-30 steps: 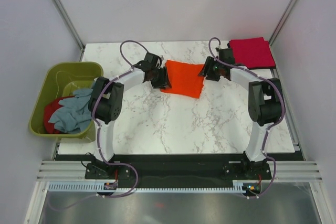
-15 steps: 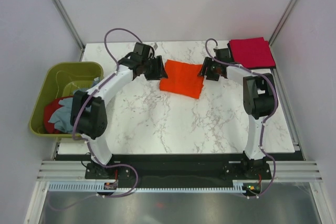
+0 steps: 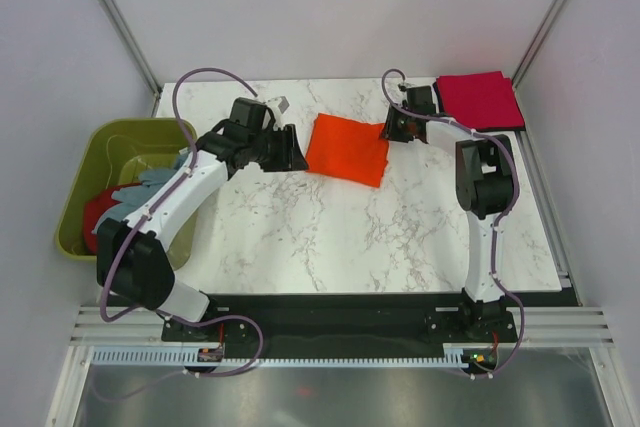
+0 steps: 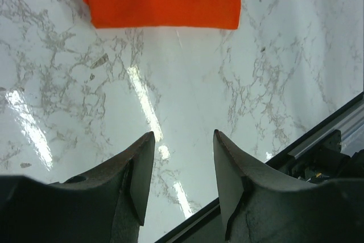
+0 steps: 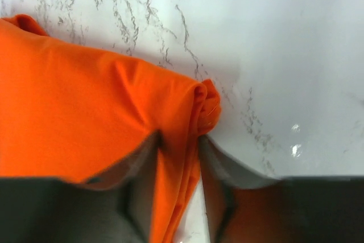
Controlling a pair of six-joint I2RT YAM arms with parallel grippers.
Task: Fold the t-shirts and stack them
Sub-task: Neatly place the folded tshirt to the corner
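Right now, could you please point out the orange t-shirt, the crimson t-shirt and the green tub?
orange t-shirt (image 3: 347, 150): top view, centre of the folded cloth.
crimson t-shirt (image 3: 480, 100): top view, middle of the fold.
green tub (image 3: 76, 192): top view, its left wall.

Bright, even overhead light throws glare streaks across the glossy marble table (image 4: 296, 55).

The table (image 3: 330, 237) lies open nearside of the orange t-shirt (image 3: 346, 149); tub (image 3: 72, 197) flanks left.
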